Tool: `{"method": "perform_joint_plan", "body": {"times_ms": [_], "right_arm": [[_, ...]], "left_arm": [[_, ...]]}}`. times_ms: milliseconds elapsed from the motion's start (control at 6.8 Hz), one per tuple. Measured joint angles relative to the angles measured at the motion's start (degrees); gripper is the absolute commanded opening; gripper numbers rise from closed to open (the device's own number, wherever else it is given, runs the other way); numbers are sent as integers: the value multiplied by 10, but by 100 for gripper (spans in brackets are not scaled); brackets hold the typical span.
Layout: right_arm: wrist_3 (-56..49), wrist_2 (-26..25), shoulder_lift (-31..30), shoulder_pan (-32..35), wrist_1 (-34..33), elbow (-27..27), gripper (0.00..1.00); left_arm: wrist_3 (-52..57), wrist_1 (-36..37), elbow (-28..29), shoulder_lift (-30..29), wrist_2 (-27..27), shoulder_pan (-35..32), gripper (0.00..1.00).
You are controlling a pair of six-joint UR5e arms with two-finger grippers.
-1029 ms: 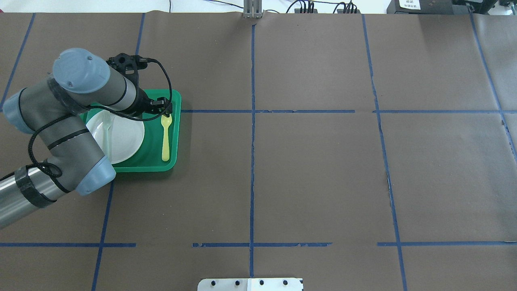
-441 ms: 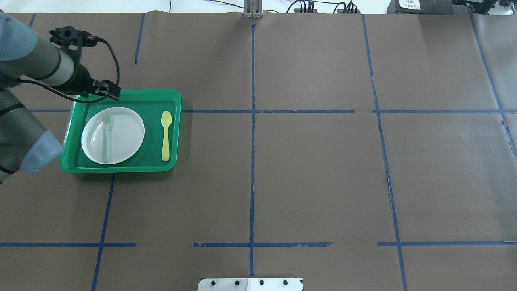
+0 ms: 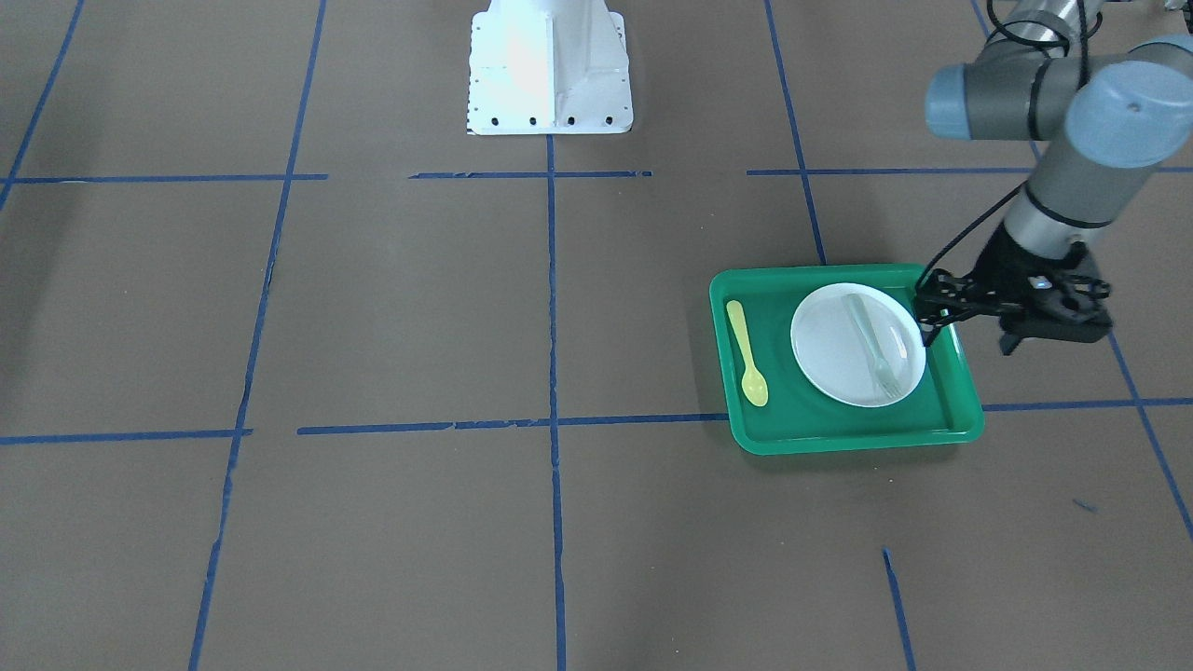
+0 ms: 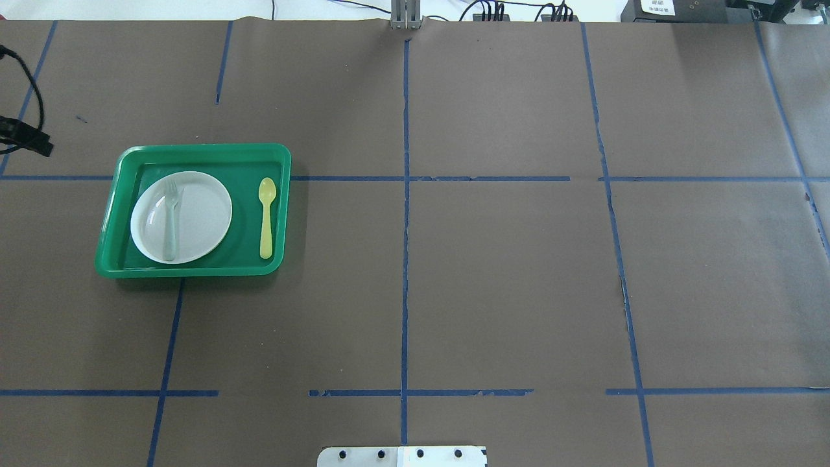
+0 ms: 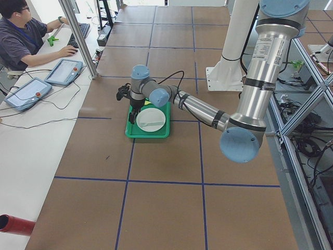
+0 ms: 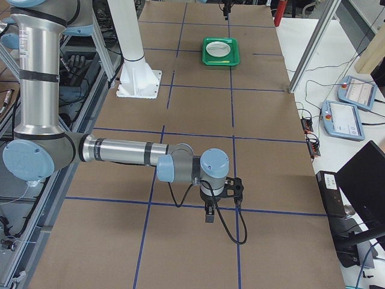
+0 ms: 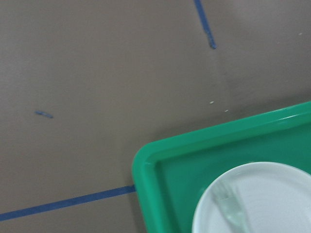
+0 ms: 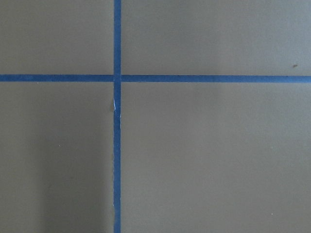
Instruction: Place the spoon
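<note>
L claw [image 4: 29, 139] part off-frame overhead

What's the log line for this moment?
spoon: flat in tray beside plate | fork: on plate | left gripper: open, empty, clear of tray | right gripper: far off, state unclear

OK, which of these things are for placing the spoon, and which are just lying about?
Job: spoon, tray it lies in.
Lying about: plate, fork on it.

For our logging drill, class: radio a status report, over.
Left gripper beside tray, right gripper far off; jaws unreadable. Spoon flat in tray beside plate, ungripped. Nothing obstructing.
</note>
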Motion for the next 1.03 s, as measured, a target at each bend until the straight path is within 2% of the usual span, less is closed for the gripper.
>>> {"method": "perform_joint_plan", "body": {"times_ms": [441,735,1029], "right_arm": [[0,0,0,0,-1,0,100],[0,0,0,0,-1,0,100],[0,0,0,0,0,0,100]], "left_arm": [[168,36,9,76,-49,-109,100],[256,98,12,93,-74,-164,100],[289,130,17,96,-86,-188,100]]}}
